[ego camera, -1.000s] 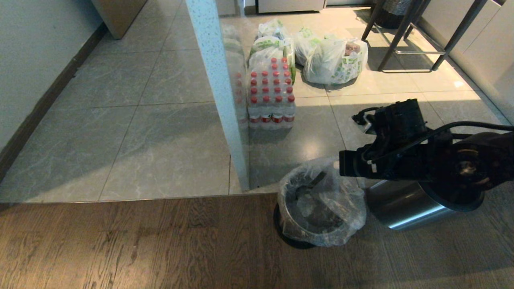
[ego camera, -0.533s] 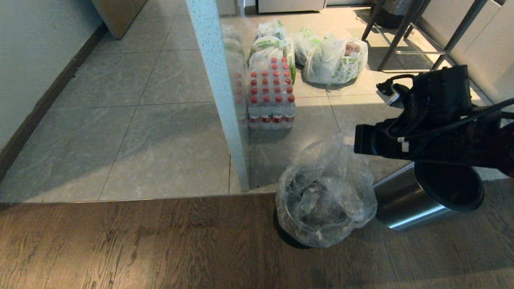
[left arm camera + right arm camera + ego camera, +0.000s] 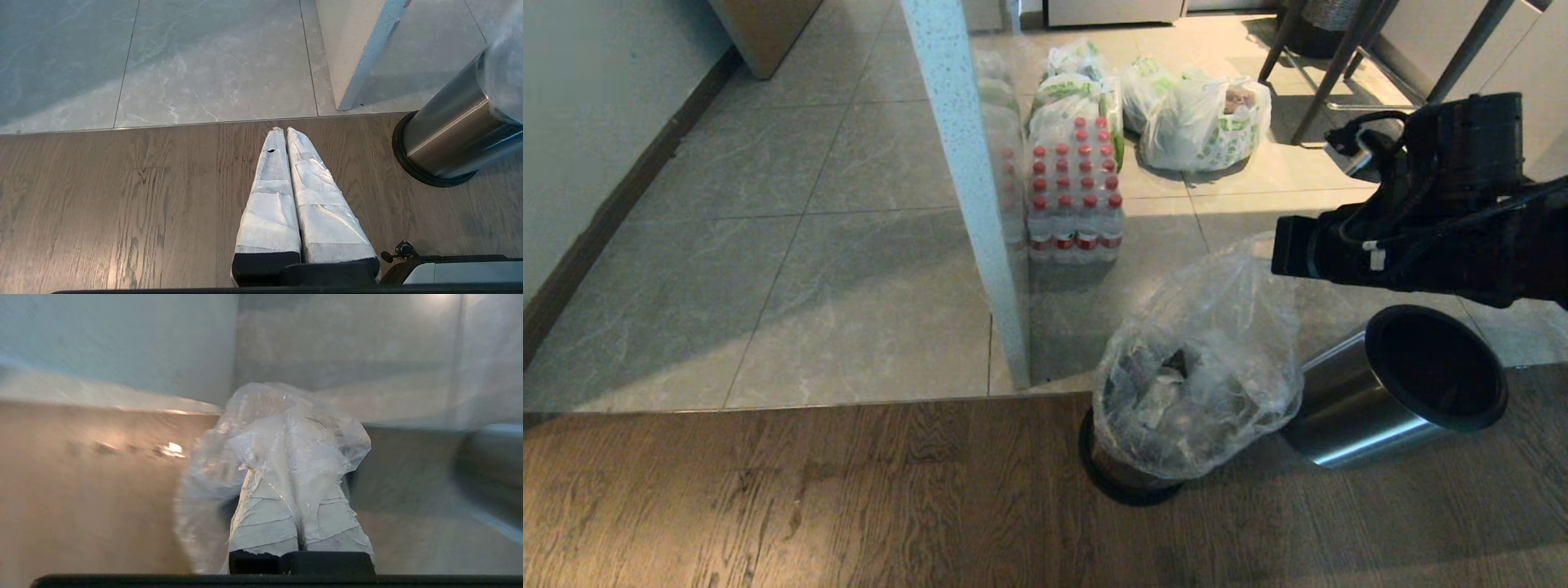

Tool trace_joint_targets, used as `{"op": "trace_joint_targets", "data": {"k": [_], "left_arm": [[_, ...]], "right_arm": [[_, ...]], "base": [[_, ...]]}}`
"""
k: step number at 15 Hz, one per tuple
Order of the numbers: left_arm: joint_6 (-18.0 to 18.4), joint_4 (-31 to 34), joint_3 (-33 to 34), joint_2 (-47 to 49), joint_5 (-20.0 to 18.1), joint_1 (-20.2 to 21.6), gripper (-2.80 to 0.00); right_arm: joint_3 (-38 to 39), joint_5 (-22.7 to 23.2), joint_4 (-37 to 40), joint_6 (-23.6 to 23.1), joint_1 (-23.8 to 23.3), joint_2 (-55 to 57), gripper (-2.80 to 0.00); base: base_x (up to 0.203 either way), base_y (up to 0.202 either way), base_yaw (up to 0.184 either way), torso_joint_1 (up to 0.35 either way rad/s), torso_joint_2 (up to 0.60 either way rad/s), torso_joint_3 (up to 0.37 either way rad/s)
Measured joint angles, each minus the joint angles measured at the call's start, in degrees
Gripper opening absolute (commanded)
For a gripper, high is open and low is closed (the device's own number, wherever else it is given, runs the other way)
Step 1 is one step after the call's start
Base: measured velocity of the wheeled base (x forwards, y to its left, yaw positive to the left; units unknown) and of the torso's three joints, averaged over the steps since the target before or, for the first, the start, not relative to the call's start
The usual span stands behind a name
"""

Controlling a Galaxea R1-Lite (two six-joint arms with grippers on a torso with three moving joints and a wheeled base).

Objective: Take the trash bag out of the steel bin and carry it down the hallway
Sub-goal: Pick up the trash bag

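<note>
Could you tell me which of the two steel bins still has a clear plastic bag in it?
The narrower upright brushed-steel bin with the black foot ring holds the clear crinkly trash bag; the broad black-rimmed steel cylinder beside it has none.

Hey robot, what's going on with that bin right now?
Right gripper shut on trash bag, bag partly out of steel bin. Left gripper shut, idle above wood floor. Second steel cylinder close beside.

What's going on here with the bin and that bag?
The right gripper is shut on the clear trash bag, holding its top stretched above the steel bin; the bag's bottom sits inside. A second steel bin stands beside it. The left gripper, shut and empty, is parked above the wooden floor.
</note>
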Motion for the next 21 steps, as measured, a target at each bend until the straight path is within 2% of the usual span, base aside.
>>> {"op": "trace_joint_targets", "data": {"k": [2, 3, 5, 8, 10, 14, 18, 21], "left_arm": [[0.0, 0.0, 0.0, 0.0, 0.0, 0.0, -2.80], [0.0, 0.0, 0.0, 0.0, 0.0, 0.0, -2.80], [0.0, 0.0, 0.0, 0.0, 0.0, 0.0, -2.80], [0.0, 0.0, 0.0, 0.0, 0.0, 0.0, -2.80], [0.0, 0.0, 0.0, 0.0, 0.0, 0.0, -2.80], [0.0, 0.0, 0.0, 0.0, 0.0, 0.0, -2.80], [0.0, 0.0, 0.0, 0.0, 0.0, 0.0, -2.80], [0.0, 0.0, 0.0, 0.0, 0.0, 0.0, -2.80]], "right_arm": [[0.5, 0.2, 0.3, -4.5, -0.7, 0.9, -2.80], [0.7, 0.2, 0.5, -4.6, -0.7, 1.7, -2.80], [1.1, 1.3, 2.0, -2.7, 1.6, 3.1, -2.80], [1.7, 2.5, 6.6, 2.9, 7.3, 5.6, -2.80], [2.0, 2.5, 6.8, 4.8, 10.1, 7.6, -2.80], [2.9, 1.2, 6.2, 4.0, 14.0, 11.4, -2.80], [5.9, -2.3, 4.6, 0.9, 16.5, 15.1, -2.80], [7.4, -2.8, 1.9, -0.1, 17.5, 18.1, -2.80]], "base": [[0.000, 0.000, 0.000, 0.000, 0.00, 0.000], [0.000, 0.000, 0.000, 0.000, 0.00, 0.000], [0.000, 0.000, 0.000, 0.000, 0.00, 0.000], [0.000, 0.000, 0.000, 0.000, 0.00, 0.000], [0.000, 0.000, 0.000, 0.000, 0.00, 0.000], [0.000, 0.000, 0.000, 0.000, 0.00, 0.000], [0.000, 0.000, 0.000, 0.000, 0.00, 0.000], [0.000, 0.000, 0.000, 0.000, 0.00, 0.000]]}}
